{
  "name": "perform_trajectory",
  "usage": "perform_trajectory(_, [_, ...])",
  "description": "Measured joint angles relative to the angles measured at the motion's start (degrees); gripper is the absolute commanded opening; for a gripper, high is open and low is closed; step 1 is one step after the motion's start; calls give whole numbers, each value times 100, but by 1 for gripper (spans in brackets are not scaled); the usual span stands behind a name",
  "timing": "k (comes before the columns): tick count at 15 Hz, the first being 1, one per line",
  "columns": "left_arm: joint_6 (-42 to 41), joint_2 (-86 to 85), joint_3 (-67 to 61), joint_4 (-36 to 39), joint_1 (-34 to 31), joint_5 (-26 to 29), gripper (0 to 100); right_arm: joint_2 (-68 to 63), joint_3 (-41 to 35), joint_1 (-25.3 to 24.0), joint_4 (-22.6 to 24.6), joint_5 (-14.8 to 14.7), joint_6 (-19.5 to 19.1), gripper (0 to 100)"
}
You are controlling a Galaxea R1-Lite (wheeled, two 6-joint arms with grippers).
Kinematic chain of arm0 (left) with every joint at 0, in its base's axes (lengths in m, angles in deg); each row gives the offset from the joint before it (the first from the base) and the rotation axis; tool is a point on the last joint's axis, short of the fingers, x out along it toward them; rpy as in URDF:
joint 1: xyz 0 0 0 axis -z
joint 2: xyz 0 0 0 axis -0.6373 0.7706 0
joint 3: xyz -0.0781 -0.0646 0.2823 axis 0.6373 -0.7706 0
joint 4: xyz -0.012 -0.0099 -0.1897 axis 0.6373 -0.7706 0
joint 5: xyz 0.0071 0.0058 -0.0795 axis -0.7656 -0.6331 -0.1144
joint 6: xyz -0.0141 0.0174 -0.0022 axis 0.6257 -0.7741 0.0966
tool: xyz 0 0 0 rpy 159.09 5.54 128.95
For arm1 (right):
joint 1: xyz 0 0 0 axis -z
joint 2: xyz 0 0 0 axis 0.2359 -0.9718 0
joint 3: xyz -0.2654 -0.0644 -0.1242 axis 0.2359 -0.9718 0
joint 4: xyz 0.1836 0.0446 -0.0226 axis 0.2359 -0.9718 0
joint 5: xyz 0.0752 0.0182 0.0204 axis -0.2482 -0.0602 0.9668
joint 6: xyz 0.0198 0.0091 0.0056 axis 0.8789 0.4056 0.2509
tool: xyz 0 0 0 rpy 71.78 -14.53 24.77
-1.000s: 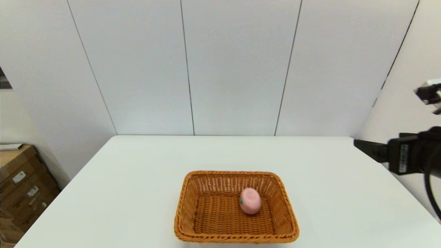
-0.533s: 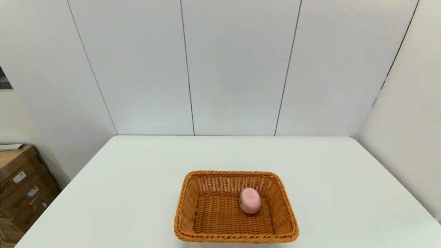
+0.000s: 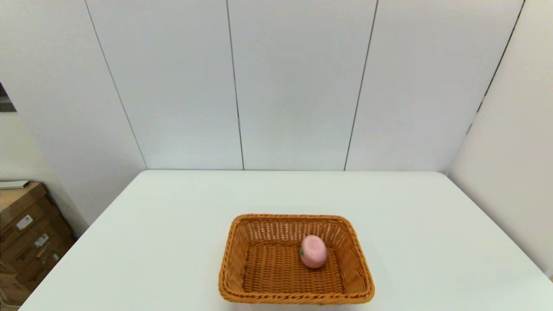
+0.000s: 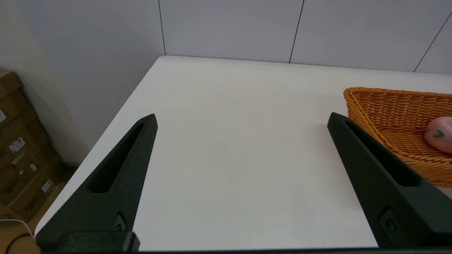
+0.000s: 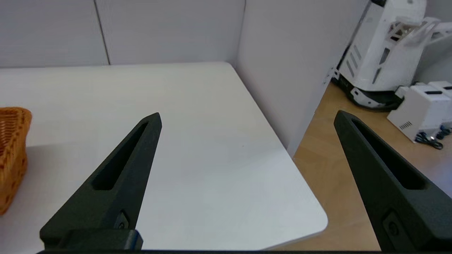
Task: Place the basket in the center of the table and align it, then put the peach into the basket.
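here we see the peach lying inside the basket, toward its right half, and well apart from both claws. the left claw hangs over the table off the basket's left side, with the basket's near wall just past one of its fingers in the left wrist view. the right claw sits over the table's right edge, the basket's corner far off to its side. the peach is pale pink, roundish, with a small green stem mark. the basket is orange-brown wicker, rectangular, flared, squared to the table's near edge. both claws are spread wide and grasp nothing; neither arm shows in the head view. cardboard boxes stand on the floor at left.
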Motion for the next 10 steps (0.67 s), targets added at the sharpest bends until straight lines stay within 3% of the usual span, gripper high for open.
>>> perform_trajectory(4, [-1, 0, 0, 0, 0, 0, 100, 734, -683, 16, 38, 1434, 0, 100])
perform_trajectory(7, [-4, 0, 0, -1, 0, 2, 100, 900, -1262, 13, 280, 1877, 57, 100])
perform_trajectory(10, [-4, 0, 0, 0, 0, 0, 100, 940, -1530, 11, 730, 1926, 542, 100])
